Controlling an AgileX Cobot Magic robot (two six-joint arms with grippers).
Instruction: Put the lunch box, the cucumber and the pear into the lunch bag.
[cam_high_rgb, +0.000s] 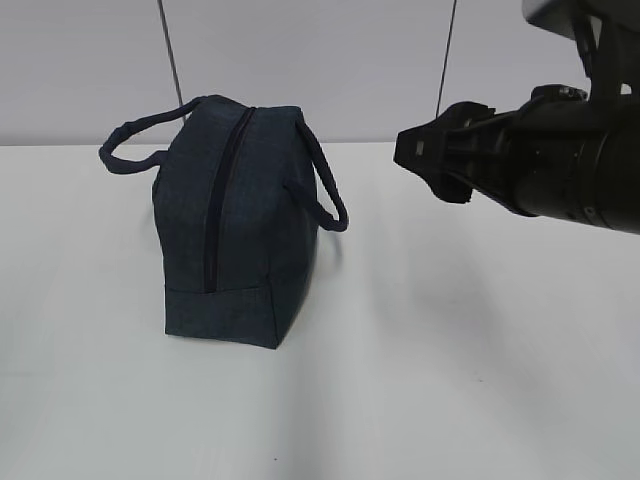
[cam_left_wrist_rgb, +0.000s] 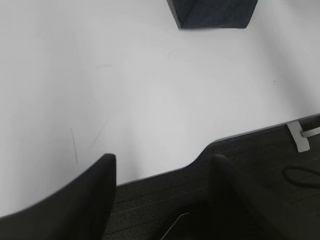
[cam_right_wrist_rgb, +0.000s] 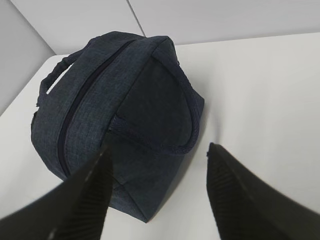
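The dark navy lunch bag (cam_high_rgb: 235, 225) stands on the white table, its top zipper closed and both loop handles hanging at its sides. It also shows in the right wrist view (cam_right_wrist_rgb: 115, 115), and its bottom corner shows in the left wrist view (cam_left_wrist_rgb: 212, 12). My right gripper (cam_high_rgb: 425, 160) hovers open and empty in the air to the right of the bag; its jaws (cam_right_wrist_rgb: 157, 150) frame the bag's near side. My left gripper (cam_left_wrist_rgb: 162, 162) is open and empty over the table's front edge. The lunch box, cucumber and pear are out of view.
The white table (cam_high_rgb: 450, 350) spreads around the bag. Its front edge (cam_left_wrist_rgb: 200, 155) has a curved notch, with dark carpet floor (cam_left_wrist_rgb: 260, 155) below. A grey wall stands behind the table.
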